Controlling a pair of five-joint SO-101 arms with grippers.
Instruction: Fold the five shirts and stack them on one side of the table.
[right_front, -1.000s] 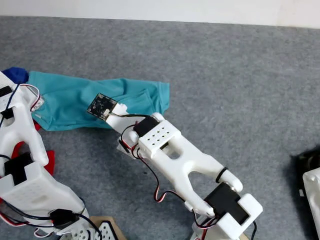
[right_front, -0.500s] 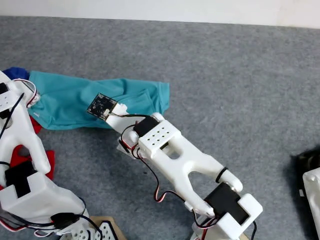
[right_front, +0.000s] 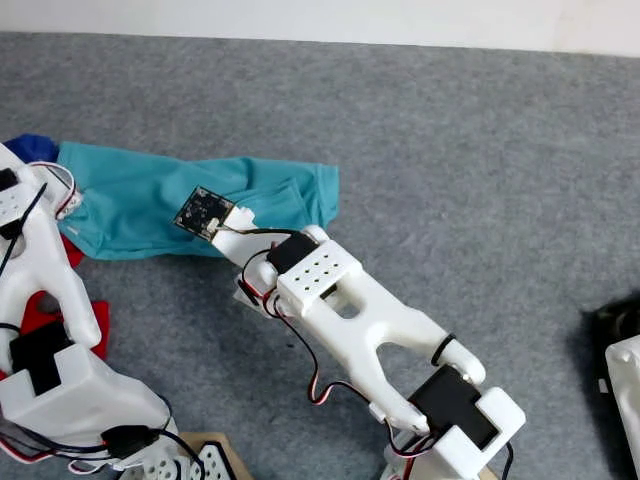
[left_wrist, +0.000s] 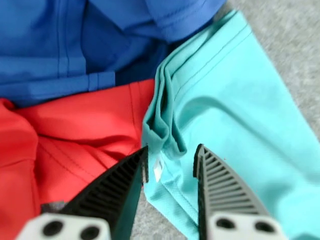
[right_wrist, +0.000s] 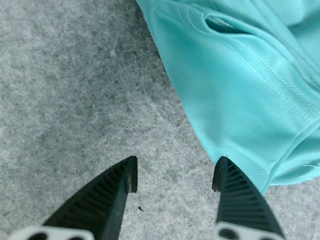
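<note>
Teal shirt (left_wrist: 225, 100) fold btwn L gripper (left_wrist: 172, 150) jaws

1. Under the left arm (right_front: 45, 270) the red shirt (right_front: 101, 325) peeks out in patches, mostly covered.
2. The blue shirt (right_front: 30, 148) is just a corner, cropped at the table's left side.
3. The right arm (right_front: 330, 290) hides the teal shirt (right_front: 130, 200) along its near hem.
4. A dark object (right_front: 610, 322) at the right border is cropped and unidentifiable.

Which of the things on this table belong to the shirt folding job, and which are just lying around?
Job: teal shirt, red shirt, blue shirt.
Lying about: black object at the high view's right edge, white object beside it.
</note>
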